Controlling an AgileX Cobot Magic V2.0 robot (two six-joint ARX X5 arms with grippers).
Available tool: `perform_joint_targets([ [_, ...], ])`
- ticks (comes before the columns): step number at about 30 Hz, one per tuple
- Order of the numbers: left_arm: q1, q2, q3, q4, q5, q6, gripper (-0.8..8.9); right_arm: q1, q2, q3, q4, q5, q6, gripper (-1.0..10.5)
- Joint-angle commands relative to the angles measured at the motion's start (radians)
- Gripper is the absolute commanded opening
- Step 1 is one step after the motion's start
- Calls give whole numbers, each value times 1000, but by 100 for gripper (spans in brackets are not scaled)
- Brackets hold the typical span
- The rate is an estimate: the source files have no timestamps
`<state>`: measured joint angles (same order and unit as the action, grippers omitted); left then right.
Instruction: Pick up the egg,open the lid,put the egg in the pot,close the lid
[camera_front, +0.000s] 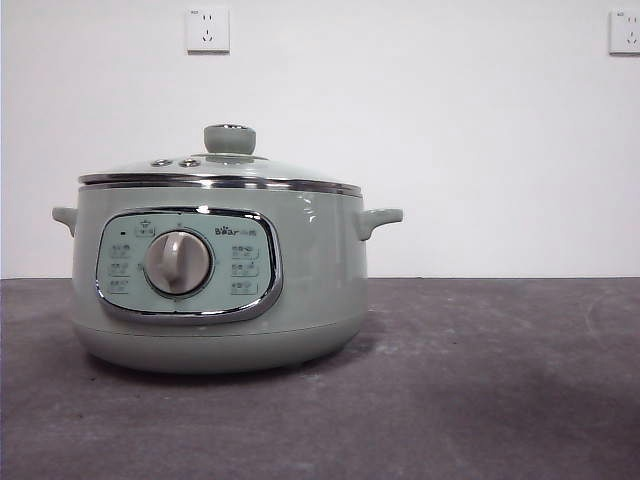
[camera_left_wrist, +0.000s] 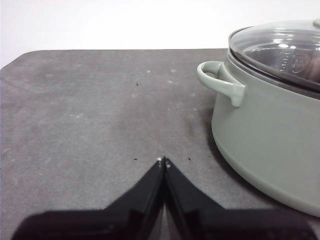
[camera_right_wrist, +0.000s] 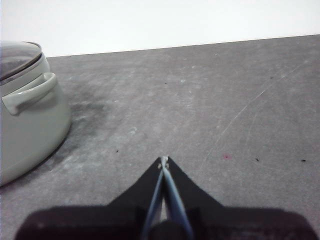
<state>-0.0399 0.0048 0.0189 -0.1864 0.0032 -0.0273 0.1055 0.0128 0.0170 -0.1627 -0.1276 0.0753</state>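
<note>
Two grippers wait above bare table, neither touching anything. The left gripper (camera_left_wrist: 163, 161) has its black wedge-shaped jaws pressed together to a point, holding nothing; the right gripper (camera_right_wrist: 163, 160) shows the same, tips meeting in a thin seam.

In the front view the pot (camera_front: 320, 270) stands at about nine o'clock from the picture's middle, a round, smooth, pale sage-green body with a glossy sheen. Its oval control panel (camera_front: 240, 262) is framed in bright chrome, with a ribbed grey dial (camera_front: 178, 263) at its middle. Two small curved handles (camera_front: 378, 219) jut from the sides.

The lid (camera_front: 215, 170) sits shut on the pot, a shallow dome with a chrome rim and a stubby round knob (camera_front: 229, 138) capped in chrome. From the left wrist view its dome looks like clear glass.

A reddish patch under that glass at the frame's edge may be the egg (camera_left_wrist: 312, 70), though the glare makes this uncertain.

The table (camera_front: 500, 380) is matte dark grey, mottled and faintly scratched. Two white wall sockets (camera_front: 207, 29) are set in the plain wall behind.
</note>
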Motion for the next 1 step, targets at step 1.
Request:
perform_joint_targets([
  [1,2,-2,-15,3,-1,-5,-3,0,0,-11,-8,3,10,1],
])
